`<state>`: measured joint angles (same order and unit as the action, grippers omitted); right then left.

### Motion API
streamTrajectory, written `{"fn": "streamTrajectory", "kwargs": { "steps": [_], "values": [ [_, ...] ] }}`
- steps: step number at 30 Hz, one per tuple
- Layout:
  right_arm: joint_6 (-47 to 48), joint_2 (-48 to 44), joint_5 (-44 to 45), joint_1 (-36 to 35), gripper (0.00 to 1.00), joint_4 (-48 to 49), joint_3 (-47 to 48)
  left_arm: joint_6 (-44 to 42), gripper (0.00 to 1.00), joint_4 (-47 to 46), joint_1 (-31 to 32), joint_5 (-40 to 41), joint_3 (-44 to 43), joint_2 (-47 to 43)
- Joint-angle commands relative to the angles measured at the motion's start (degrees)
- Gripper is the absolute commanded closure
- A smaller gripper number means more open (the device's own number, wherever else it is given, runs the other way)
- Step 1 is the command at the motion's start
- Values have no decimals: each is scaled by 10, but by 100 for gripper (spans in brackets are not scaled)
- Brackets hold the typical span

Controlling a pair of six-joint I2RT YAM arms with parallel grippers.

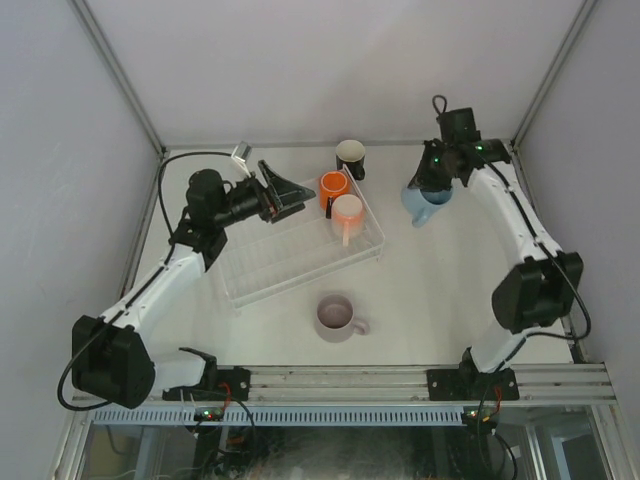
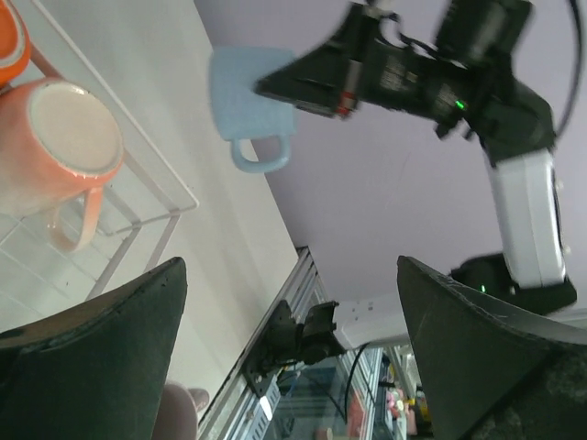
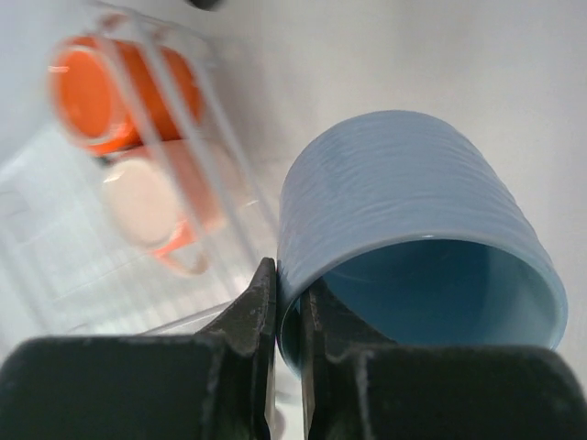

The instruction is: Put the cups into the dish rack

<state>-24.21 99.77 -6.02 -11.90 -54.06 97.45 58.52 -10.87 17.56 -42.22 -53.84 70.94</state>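
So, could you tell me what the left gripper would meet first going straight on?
Can't say for sure: the orange mug in the dish rack is just ahead of the left gripper, but height is unclear, so it may meet the mug or pass over it.

The light blue mug (image 3: 413, 211) looks ceramic: its outer wall is finely ridged and satin, its inside smoother with a soft sheen. The dish rack (image 1: 270, 268) is clear, glossy plastic. The peach-pink mug (image 2: 64, 147) and the orange mug (image 1: 333, 186) carry a smooth glaze. The fingers (image 3: 248, 321) of the right gripper (image 3: 289, 286) are matt black plastic, faintly grained. The table (image 1: 430, 290) is matt white, and the rail (image 1: 400, 378) at its near edge is bare metal.
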Motion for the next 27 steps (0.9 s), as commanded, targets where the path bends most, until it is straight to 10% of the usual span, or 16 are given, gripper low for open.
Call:
{"fn": "streamTrajectory", "kwargs": {
  "steps": [1, 11, 27],
  "values": [
    [-67, -122, -103, 7, 100, 91, 24, 49, 1, -87, 14, 33, -25, 19],
    [-365, -282, -249, 17, 100, 526, -199, 31, 4, -114, 64, 39, -109, 90],
    [-401, -274, -224, -92, 100, 852, -285, 95, 5, -170, 83, 61, -112, 112]
  ]
}}
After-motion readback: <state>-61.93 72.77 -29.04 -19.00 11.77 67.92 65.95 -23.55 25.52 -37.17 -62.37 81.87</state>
